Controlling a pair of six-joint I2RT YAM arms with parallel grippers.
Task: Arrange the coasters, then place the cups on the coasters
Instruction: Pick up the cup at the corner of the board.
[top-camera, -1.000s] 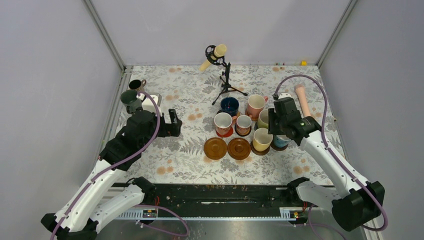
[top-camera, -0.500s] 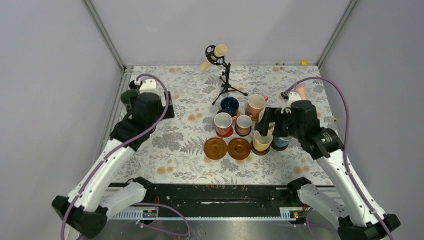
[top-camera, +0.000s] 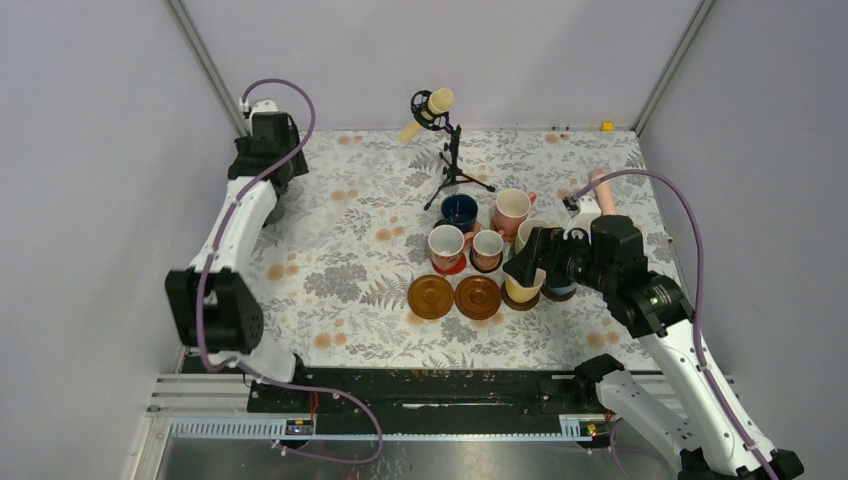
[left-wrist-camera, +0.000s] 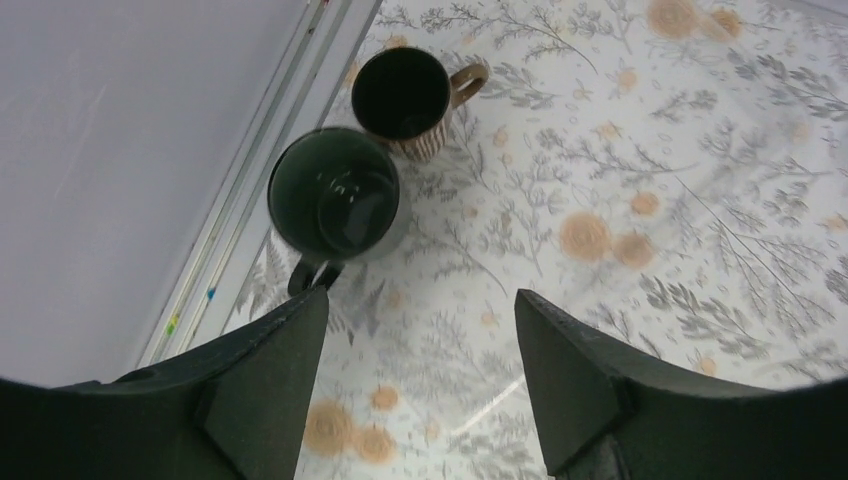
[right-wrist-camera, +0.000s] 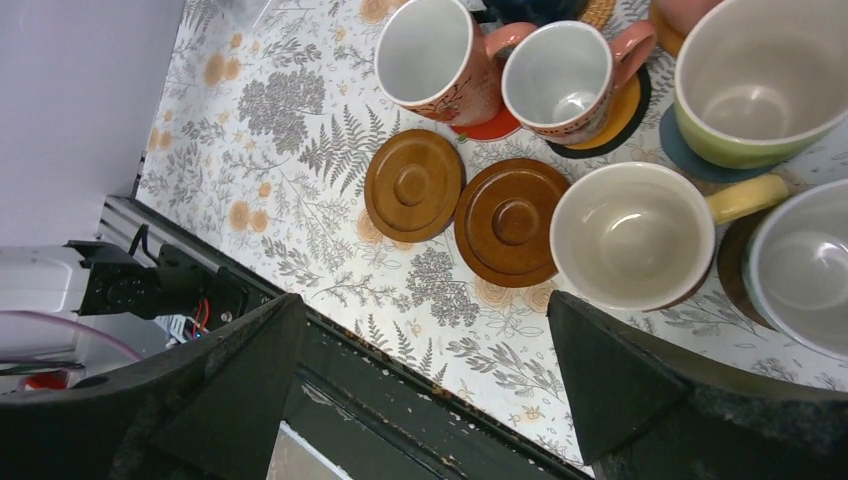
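Standing upright, the dark green mug (left-wrist-camera: 335, 195) is pointing its handle at our outstretched left gripper (left-wrist-camera: 420, 300), jaws parted and empty. Our right gripper (right-wrist-camera: 425, 305) is hovering wide-jawed.

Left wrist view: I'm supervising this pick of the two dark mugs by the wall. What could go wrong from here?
The dark green mug and the striped mug stand almost touching, so a finger of the open left gripper could knock one while taking the other. The green mug stands close to the wall rail, leaving a finger little room.
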